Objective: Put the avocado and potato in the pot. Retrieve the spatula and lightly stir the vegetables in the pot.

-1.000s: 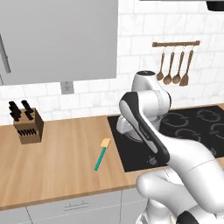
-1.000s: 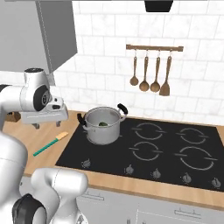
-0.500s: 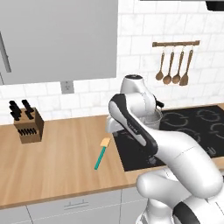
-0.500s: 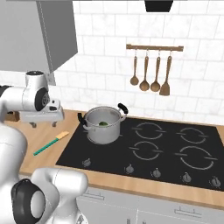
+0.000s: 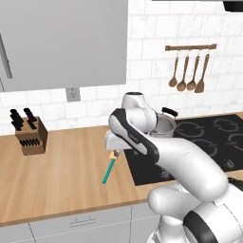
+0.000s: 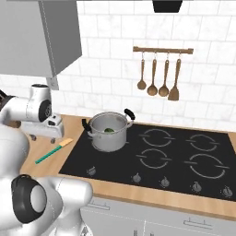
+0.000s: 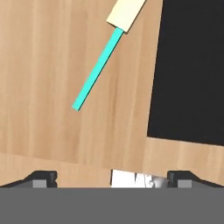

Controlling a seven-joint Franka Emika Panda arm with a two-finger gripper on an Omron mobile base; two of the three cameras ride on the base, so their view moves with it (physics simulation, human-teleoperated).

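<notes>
The gripper (image 7: pixel 112 177) hangs above the wooden counter (image 5: pixel 61 175) with its jaws spread wide and nothing between them, the spatula (image 7: pixel 107 57) lying flat on the wood just beside the edge of the black cooktop (image 7: pixel 192 70). The steel pot (image 6: pixel 109 132) stands on the rear left burner, well apart from the spatula (image 6: pixel 54 151), with the dark green avocado (image 6: pixel 109 130) visible inside; the potato cannot be made out.

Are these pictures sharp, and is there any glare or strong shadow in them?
Hand view: sharp, evenly lit, the spatula casts hardly any shadow on the counter. Right base view: soft, low detail; the pot shows mild sheen, no harsh glare. Left base view: similarly soft, flat light.
</notes>
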